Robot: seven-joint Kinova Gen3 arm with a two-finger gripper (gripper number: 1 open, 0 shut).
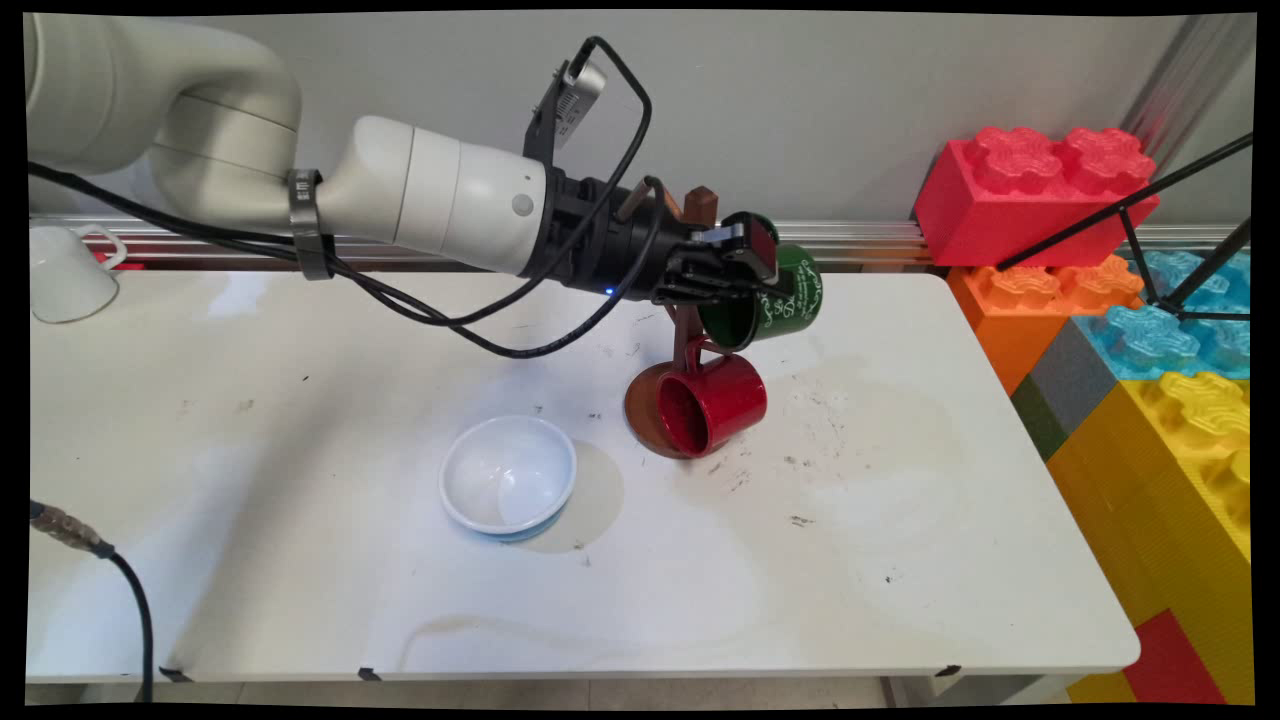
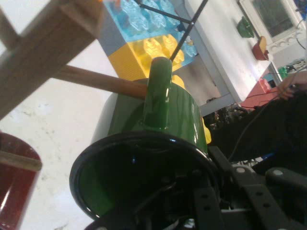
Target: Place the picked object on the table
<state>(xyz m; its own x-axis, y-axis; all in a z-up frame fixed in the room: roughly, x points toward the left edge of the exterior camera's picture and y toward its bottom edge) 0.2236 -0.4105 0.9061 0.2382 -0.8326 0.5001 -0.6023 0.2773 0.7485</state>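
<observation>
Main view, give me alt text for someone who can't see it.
A white robot arm reaches in from the left, its black gripper closed on the rim of a green mug at a brown wooden mug stand. A red mug hangs lower on the stand, a white bowl sits on the white table, and big toy bricks are stacked at right.

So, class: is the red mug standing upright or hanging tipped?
Tipped. The red mug hangs by its handle from the wooden mug stand, mouth facing sideways.
</observation>
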